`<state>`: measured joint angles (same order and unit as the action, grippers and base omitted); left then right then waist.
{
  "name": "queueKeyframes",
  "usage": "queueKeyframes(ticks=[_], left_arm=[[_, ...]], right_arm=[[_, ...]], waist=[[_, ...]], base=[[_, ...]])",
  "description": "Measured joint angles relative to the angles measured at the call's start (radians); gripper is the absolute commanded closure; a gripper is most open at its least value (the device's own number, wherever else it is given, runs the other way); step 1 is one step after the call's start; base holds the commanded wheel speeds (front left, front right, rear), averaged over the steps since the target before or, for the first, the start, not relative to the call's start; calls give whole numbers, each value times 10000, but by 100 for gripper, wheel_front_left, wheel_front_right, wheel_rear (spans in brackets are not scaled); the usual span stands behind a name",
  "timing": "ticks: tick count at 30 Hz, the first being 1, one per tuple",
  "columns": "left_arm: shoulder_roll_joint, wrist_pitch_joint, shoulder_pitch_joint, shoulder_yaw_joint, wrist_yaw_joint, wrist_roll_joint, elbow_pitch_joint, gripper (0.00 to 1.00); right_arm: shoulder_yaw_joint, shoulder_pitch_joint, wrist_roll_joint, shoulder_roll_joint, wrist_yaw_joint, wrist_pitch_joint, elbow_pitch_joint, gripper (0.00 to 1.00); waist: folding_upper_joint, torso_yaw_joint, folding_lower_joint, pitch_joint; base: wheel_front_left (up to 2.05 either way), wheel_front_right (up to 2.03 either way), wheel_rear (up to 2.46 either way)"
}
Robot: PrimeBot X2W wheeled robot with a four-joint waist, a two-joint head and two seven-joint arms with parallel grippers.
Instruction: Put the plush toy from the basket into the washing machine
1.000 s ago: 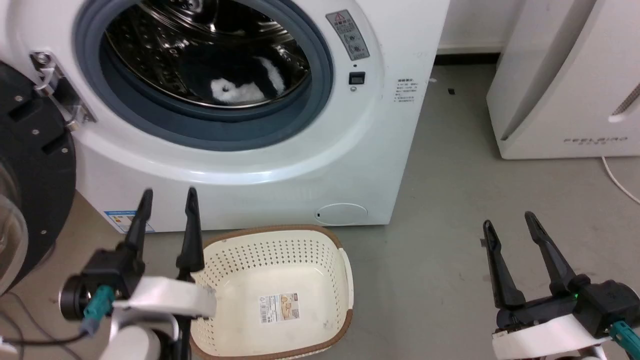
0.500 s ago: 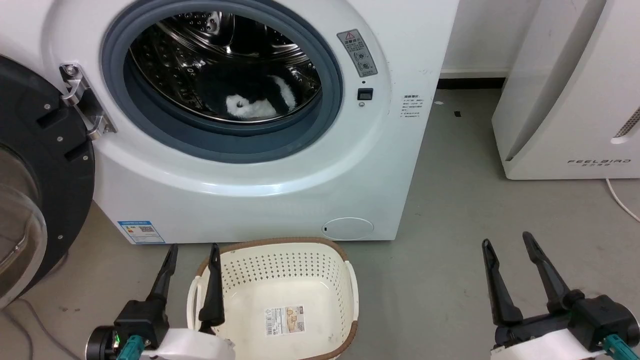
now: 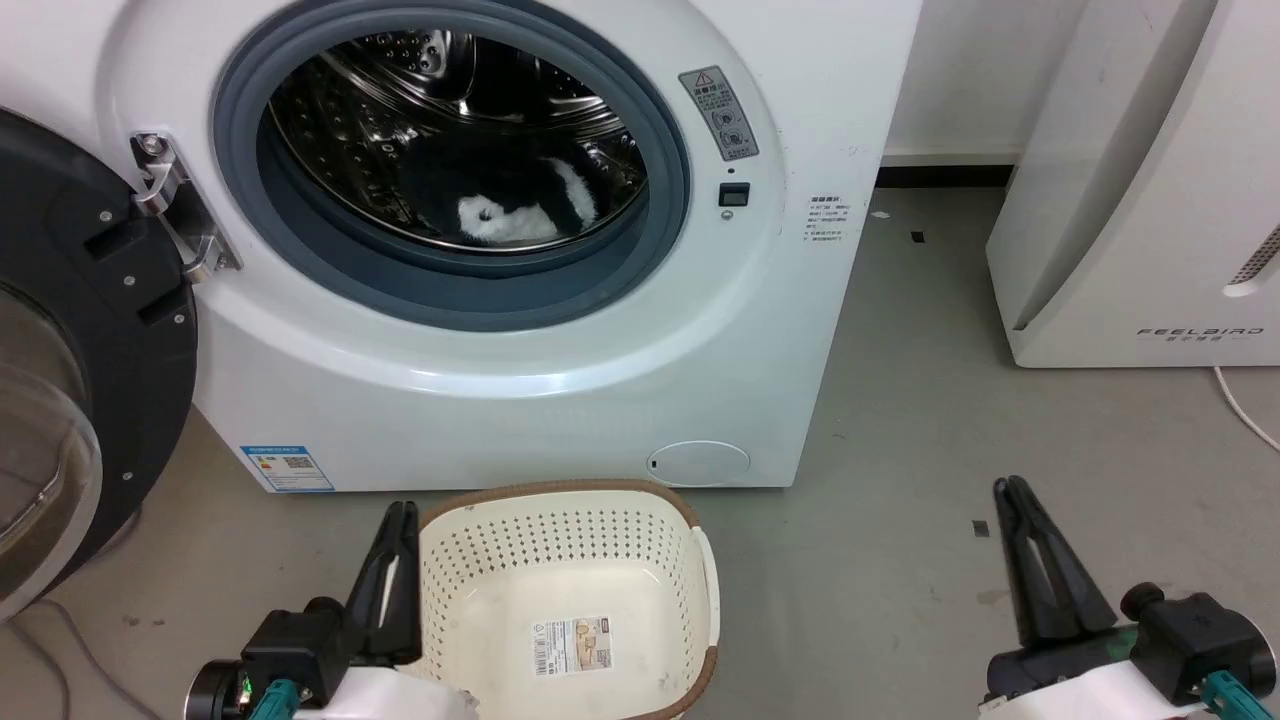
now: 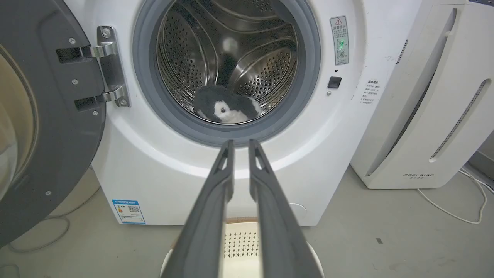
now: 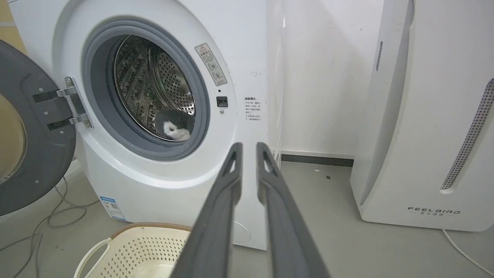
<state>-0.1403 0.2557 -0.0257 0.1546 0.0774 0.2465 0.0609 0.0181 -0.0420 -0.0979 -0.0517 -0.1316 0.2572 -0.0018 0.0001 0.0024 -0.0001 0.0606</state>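
Observation:
The black-and-white plush toy (image 3: 505, 210) lies inside the steel drum of the white washing machine (image 3: 500, 380), whose porthole stands open; the toy (image 4: 225, 110) also appears in the left wrist view. On the floor in front of the machine sits the cream basket (image 3: 560, 492), holding nothing but the paper label on its bottom. My left gripper (image 3: 404, 512) is shut and holds nothing, just left of the basket's rim. My right gripper (image 3: 1012, 490) is also shut on nothing, over bare floor to the right. Both are low and well short of the porthole.
The dark-rimmed glass door (image 3: 90, 350) hangs open at the left on its metal hinge (image 3: 175, 215). A white slanted FEELBIRD appliance (image 3: 1150, 200) stands at the right, with a white cable (image 3: 1245, 400) on the grey floor beside it.
Both grippers have gone from open to shut with nothing between the fingers. The left gripper has dropped lower beside the basket. The camera has tilted, so the whole picture sits lower.

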Motion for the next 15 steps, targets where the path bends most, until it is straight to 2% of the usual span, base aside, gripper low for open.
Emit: queueKeyframes(ticks=[15], left_arm=[[52,-267,3,-123,-25,-188,-33,100]], right_arm=[[-12,3,63,0,0,-267,0,100]], waist=[[0,-3,1,-70]], base=[[0,0,0]])
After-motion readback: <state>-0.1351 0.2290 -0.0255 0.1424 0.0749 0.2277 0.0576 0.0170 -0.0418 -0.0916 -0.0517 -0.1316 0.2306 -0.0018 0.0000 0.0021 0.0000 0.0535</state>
